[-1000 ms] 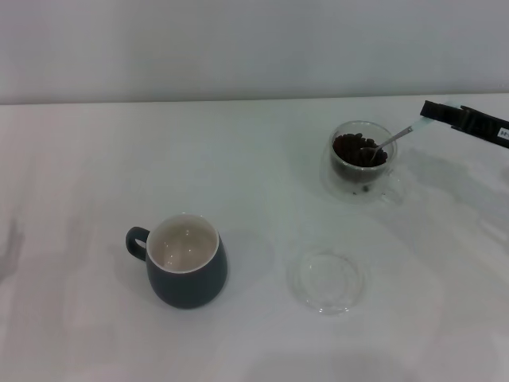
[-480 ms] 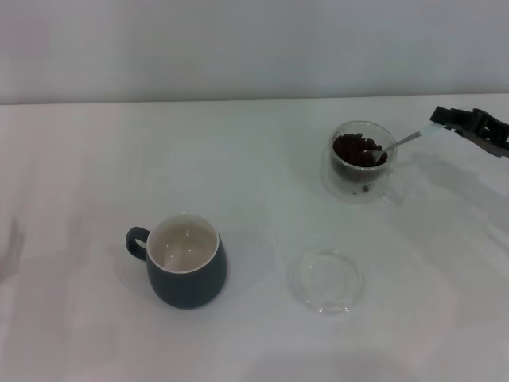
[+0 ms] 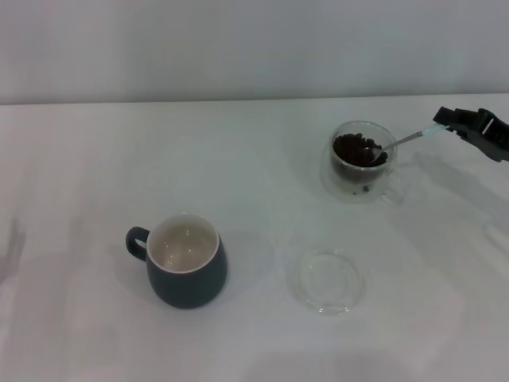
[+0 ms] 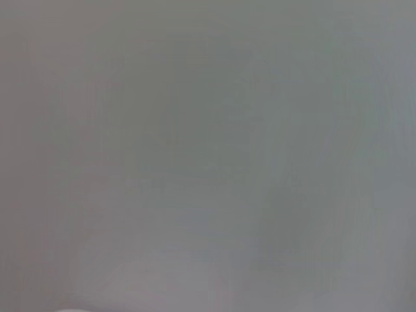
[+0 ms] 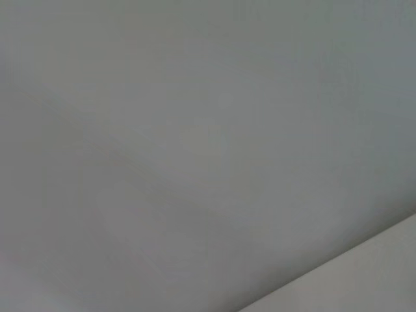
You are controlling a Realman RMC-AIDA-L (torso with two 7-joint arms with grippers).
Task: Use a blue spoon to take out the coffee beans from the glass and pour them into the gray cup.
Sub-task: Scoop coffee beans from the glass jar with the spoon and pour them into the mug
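One white counter (image 3: 238, 334) carries everything seen from the head view. Toward its near left the gray cup (image 3: 185, 263) is set upright, well apart from the glass (image 3: 362, 161) at the far right. A clear saucer (image 3: 327, 281) lies between them, nearer the front. At the right edge the right gripper (image 3: 445, 122) is seen, its jaws apparently clamped on the blue spoon (image 3: 402, 141), whose bowl rests among the coffee beans (image 3: 356, 149) inside the glass.

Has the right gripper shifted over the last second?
Yes. The right gripper, holding the blue spoon, drew back rightward from the glass, which stayed put.
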